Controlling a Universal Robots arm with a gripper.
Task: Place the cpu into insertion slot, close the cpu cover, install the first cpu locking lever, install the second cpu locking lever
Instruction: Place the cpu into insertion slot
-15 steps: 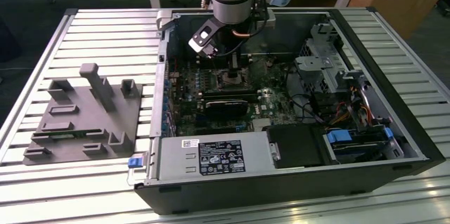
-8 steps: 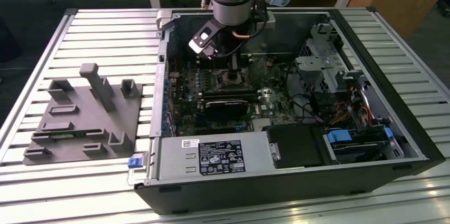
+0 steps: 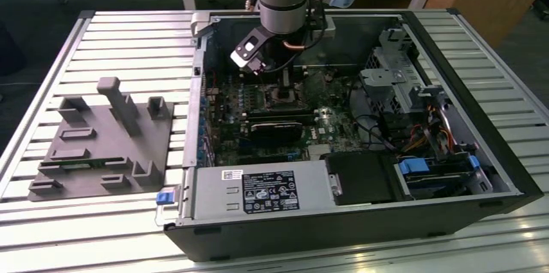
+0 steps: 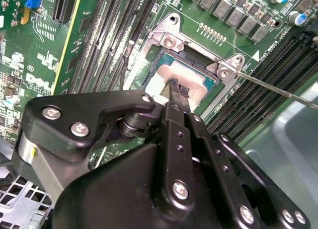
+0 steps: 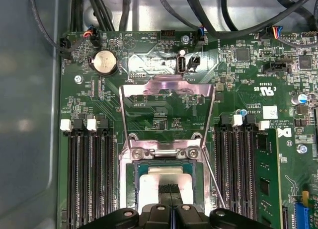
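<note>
**Item: cpu seating, socket open.**

- End effector (image 4: 178, 88): the fingers are drawn together to a narrow tip with no gap visible. They grip nothing that can be made out. The tip is on or just above the chip's top; I cannot tell which.
- The cpu (image 5: 151, 187): lies flat inside the socket (image 5: 125, 184), pale metal top upward, directly beneath the fingertips.
- The cpu cover (image 5: 169, 86): swung back off the socket. It hinges at the socket edge nearest the coin cell (image 5: 104, 61), and its open centre shows bare motherboard (image 5: 238, 90).
- Locking lever (image 5: 212, 177): a thin wire beside the socket, raised and not latched.
- Computer case (image 3: 360, 221): lies open on the slatted surface (image 3: 128, 35).
- Grey fixture (image 3: 103, 138): sits well apart, at the exterior view's left.

**Key relation:** the chip sits straight under the tip, and the cover lies beyond it on the hinge side.
</note>
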